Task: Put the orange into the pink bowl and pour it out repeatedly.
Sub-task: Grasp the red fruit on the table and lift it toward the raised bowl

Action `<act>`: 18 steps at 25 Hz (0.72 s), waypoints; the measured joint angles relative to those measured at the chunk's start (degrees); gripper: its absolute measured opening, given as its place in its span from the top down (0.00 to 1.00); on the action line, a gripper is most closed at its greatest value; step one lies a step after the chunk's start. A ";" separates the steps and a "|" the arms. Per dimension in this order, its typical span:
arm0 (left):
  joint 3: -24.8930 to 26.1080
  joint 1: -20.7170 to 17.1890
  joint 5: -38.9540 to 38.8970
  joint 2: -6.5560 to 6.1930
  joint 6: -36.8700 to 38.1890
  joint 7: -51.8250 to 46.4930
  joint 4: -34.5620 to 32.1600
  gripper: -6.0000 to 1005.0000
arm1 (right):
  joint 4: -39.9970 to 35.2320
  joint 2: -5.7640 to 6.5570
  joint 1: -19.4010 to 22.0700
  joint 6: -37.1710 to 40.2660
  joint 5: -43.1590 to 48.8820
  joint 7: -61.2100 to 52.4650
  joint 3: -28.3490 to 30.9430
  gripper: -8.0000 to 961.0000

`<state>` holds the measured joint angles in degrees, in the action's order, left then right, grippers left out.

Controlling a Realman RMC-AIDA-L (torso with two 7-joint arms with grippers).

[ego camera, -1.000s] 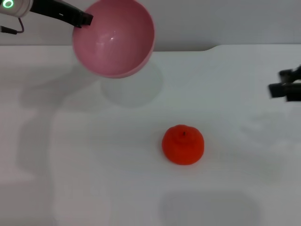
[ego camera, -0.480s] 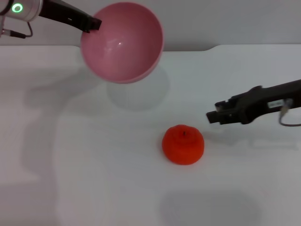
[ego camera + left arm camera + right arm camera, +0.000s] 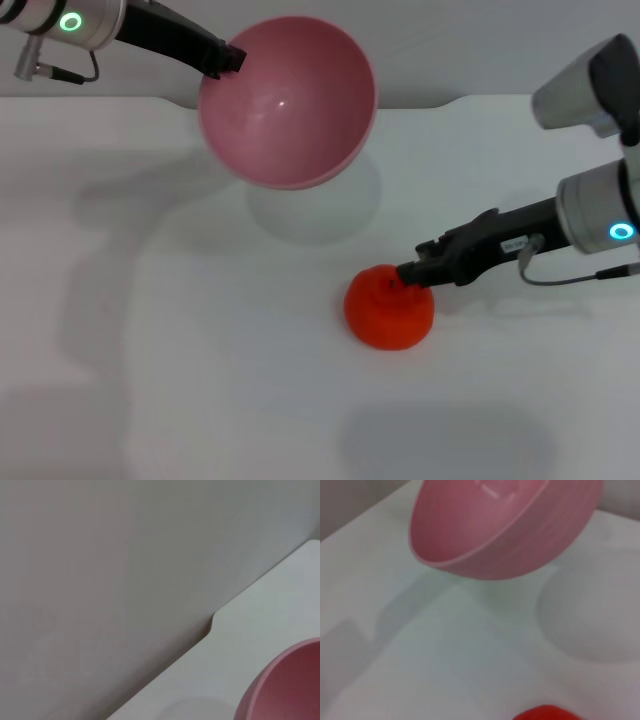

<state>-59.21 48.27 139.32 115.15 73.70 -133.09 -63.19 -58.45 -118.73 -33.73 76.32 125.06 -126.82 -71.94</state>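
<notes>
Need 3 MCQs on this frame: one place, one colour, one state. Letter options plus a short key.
1. Where is the orange?
A. in the bowl
B. on the table
C. lifted by the left gripper

2. What colour is the bowl?
A. pink
B. blue
C. white

3. What state is the bowl in?
A. flat on the table
B. upside down on the orange
C. held up, tilted, empty

Key: 1 B, it sits on the white surface with the right gripper at its top. 2 A, pink inside and out. 3 C, the left gripper grips its rim above its shadow.

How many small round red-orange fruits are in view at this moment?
1. The small round red-orange fruit sits on the white table, with the right gripper at its top. None seen in the tilted pink plastic bowl.
</notes>
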 joint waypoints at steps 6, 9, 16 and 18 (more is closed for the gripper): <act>-0.31 0.21 0.03 0.39 0.08 0.90 -0.01 0.95 | 4.53 -0.19 -1.66 -3.21 -0.28 0.01 -3.21 0.55; -0.37 0.23 0.06 0.42 0.12 1.46 0.21 0.95 | 7.29 -0.22 -2.75 -5.66 -0.37 0.01 -4.65 0.55; -0.38 0.25 0.08 0.41 0.19 2.05 0.43 0.95 | 11.21 -0.37 -4.82 -9.47 -1.33 -0.01 -7.96 0.55; -0.38 0.15 0.08 0.41 0.22 2.12 0.44 0.95 | 11.44 -0.37 -5.13 -9.79 -1.75 -0.20 -8.56 0.56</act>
<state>-59.58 48.42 139.40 115.56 73.91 -130.97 -62.75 -47.02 -119.10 -38.86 66.53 123.31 -127.02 -80.50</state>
